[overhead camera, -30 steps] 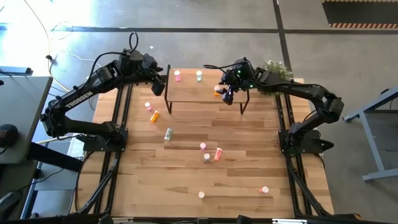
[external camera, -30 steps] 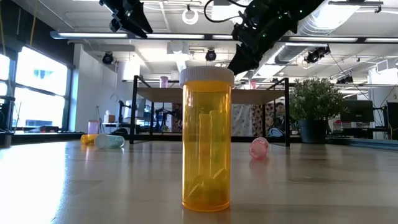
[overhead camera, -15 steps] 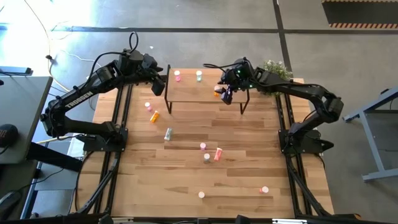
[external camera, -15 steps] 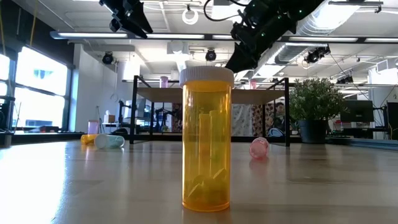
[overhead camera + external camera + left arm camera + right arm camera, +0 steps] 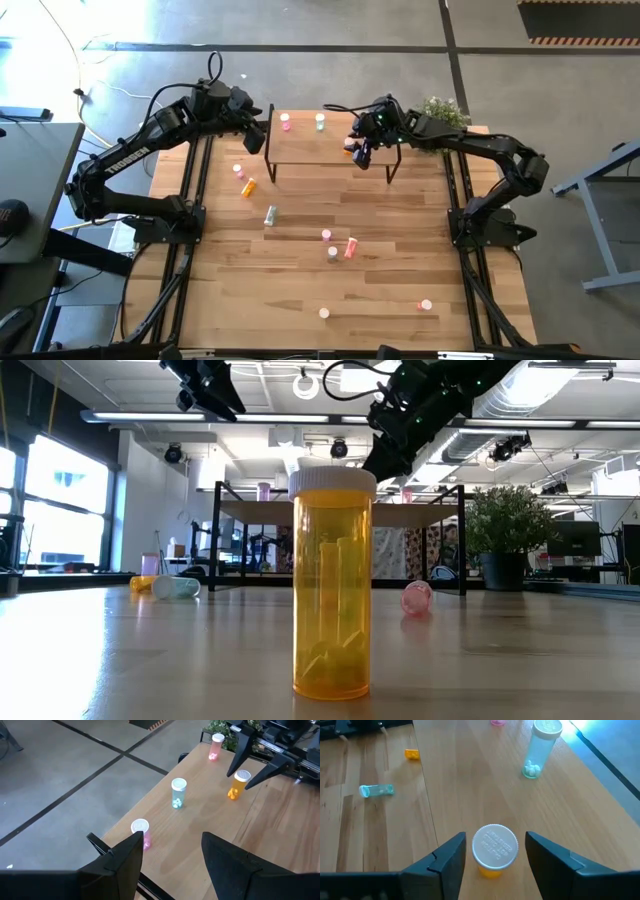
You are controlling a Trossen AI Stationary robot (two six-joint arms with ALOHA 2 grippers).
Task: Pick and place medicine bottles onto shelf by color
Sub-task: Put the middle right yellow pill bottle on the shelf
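Two arms over shelf (image 5: 325, 140): right gripper (image 5: 493, 857) spread round orange bottle (image 5: 493, 851), untouched; left gripper (image 5: 167, 851) spread, empty.

The floor (image 5: 330, 25) around the table was grey concrete crossed by dark lines, with bright light falling at one corner. Beyond the table stood a potted plant (image 5: 508, 532), tall windows (image 5: 75, 500) and a ceiling of exposed ducts (image 5: 545, 385).
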